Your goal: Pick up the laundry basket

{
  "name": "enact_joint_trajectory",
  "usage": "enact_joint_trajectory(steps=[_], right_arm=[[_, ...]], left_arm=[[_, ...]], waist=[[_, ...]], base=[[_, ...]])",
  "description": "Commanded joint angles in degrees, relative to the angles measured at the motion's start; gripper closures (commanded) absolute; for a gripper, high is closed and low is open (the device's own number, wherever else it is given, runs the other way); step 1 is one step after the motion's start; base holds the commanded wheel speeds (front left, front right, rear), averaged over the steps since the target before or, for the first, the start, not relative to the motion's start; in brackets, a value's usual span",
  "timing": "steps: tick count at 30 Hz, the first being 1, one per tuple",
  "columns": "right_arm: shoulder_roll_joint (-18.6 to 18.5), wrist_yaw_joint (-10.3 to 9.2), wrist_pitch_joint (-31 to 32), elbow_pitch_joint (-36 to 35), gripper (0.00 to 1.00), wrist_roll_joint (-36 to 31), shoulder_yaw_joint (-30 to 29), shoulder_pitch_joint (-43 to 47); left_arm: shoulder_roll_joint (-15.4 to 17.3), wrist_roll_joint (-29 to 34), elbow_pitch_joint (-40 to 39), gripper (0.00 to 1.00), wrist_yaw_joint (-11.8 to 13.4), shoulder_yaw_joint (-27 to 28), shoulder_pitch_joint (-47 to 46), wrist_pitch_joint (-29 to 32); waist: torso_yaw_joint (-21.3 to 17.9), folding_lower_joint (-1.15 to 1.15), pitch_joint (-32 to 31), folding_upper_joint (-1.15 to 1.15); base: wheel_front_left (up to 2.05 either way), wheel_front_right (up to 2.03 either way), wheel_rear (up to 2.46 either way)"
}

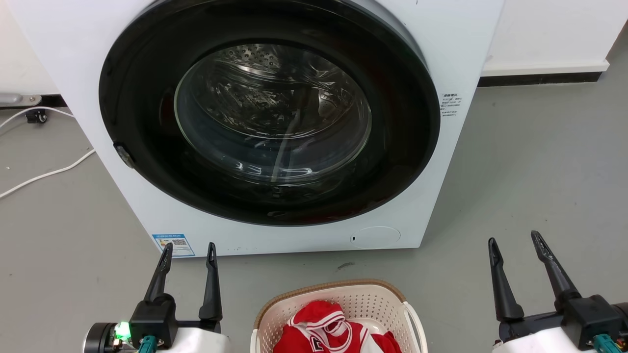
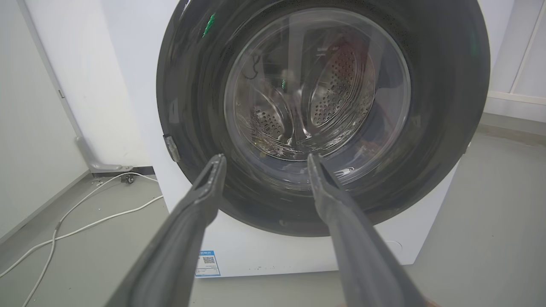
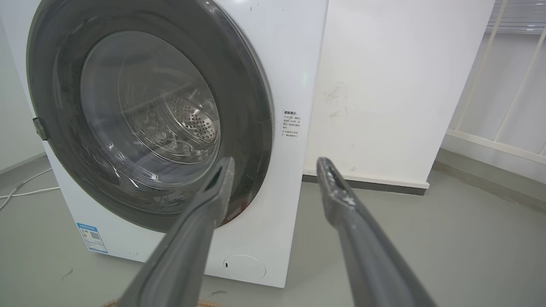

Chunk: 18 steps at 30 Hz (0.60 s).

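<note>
Before the washer (image 1: 270, 127) | basket (image 1: 365, 301) on floor (image 1: 530, 171), red cloth (image 1: 326, 331) inside | lies between left gripper (image 1: 190, 245) and right gripper (image 1: 513, 237), touching neither | both spread apart, empty

Plain grey floor (image 1: 530, 171). The white washing machine (image 1: 270, 122) sits straight on it, and the laundry basket (image 1: 368, 300) is parked on the floor just in front of the machine. A couple of white cables (image 1: 44, 174) trail along left of the machine, and there's a small dark scuff (image 1: 345, 265) near its front edge.
</note>
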Motion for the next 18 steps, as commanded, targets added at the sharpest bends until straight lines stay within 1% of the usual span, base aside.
enact_joint_trajectory(steps=[1,4,8,13,18], right_arm=[[-0.29,-0.02,-0.14,-0.16,0.0,0.31,0.14,0.32],[-0.28,-0.02,-0.14,1.1,0.0,-0.58,0.33,-0.49],[-0.28,-0.02,-0.13,4.51,0.0,-2.15,0.89,-2.09],[-0.25,-0.02,-0.14,11.65,0.0,-4.01,2.18,-5.44],[-0.24,-0.03,-0.13,20.14,0.0,-6.96,3.62,-10.31]], left_arm=[[0.13,-0.07,0.15,0.0,0.1,0.07,0.33,-0.3],[0.12,-0.36,1.59,0.0,-0.47,0.27,-0.43,-0.24],[0.12,-1.08,4.95,0.0,-1.44,0.6,-1.99,-0.24],[0.1,-1.16,12.31,0.0,-3.05,1.03,-5.4,-0.24],[0.11,-2.81,20.79,0.0,-4.5,0.96,-10.36,-0.24]], waist=[[0.03,0.0,0.14,0.0],[0.12,0.0,0.48,0.0],[0.2,0.0,1.31,0.0],[0.19,0.0,4.35,0.0],[0.11,0.0,8.09,0.0]], base=[[0.0,0.0,0.0],[0.0,0.0,0.0],[0.0,0.0,0.0],[0.0,0.0,0.0],[0.0,0.0,0.0]])
